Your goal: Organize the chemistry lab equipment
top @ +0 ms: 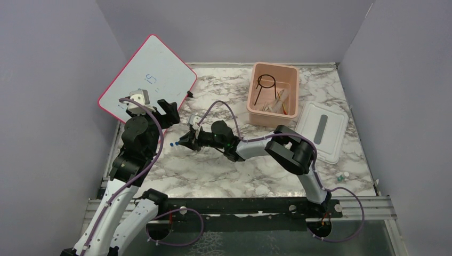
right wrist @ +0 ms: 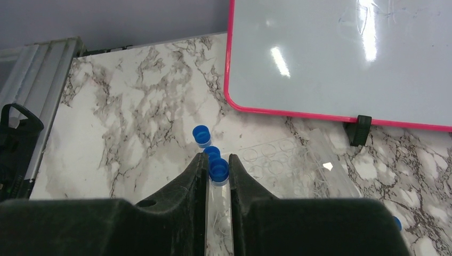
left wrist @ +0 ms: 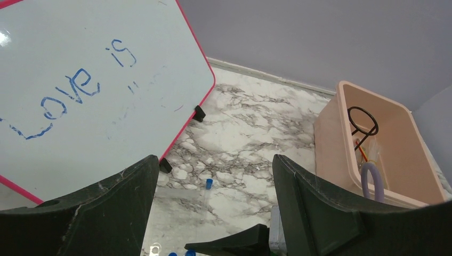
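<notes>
Near the desk's left edge, in front of the whiteboard, the right claw is clamped on a blue-capped vial, whose cap shows between the fingertips. A second vial stands just beyond it on the marble, nearly touching. A third vial sits a little farther out. A clear tray with round wells lies just beside them, below the whiteboard's pink rim. The left claw hangs by the whiteboard, jaws spread wide with nothing between them. Toward the far edge, the tub holds the ring stand, with a tube beside it. The lid lies flat to the tub's right. Two specks near the right edge may be vials too.
</notes>
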Controlling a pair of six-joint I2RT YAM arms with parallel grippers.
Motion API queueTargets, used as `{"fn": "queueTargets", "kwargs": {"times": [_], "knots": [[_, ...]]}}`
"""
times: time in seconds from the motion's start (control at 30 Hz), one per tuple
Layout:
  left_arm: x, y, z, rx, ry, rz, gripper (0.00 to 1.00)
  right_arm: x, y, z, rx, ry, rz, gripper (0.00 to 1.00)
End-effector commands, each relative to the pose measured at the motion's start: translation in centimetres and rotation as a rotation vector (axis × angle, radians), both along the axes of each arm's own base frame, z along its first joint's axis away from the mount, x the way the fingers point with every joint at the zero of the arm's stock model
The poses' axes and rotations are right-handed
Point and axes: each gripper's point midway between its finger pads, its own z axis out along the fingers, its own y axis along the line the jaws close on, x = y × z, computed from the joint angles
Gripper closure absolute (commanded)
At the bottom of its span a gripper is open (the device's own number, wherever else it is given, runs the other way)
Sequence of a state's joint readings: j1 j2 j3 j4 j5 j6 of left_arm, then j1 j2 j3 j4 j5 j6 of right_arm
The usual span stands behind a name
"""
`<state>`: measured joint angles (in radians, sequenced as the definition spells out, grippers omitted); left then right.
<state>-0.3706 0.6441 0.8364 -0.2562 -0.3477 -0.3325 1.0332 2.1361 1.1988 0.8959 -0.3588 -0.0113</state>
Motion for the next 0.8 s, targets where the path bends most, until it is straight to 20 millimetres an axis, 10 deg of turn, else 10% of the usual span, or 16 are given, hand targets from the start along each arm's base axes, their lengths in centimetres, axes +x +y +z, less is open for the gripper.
{"fn": "queueTargets", "kwargs": {"times": [0.0,0.5,0.77], "knots": [[-0.1,0.5,0.6,0.003,-0.026,0.022,0.19,0.5,0.6,0.1,0.011,-0.062,-0.009,0.79],[-0.1,0.6,0.5,0.006,-0.024,0.028,0.19,-0.1,0.9,-1.6,-0.036,-0.038,0.038,0.65],[0.0,0.7,0.5,0.006,-0.022,0.03,0.19,-0.2,0.2,2.5,0.031,-0.009,0.0,0.46]]}}
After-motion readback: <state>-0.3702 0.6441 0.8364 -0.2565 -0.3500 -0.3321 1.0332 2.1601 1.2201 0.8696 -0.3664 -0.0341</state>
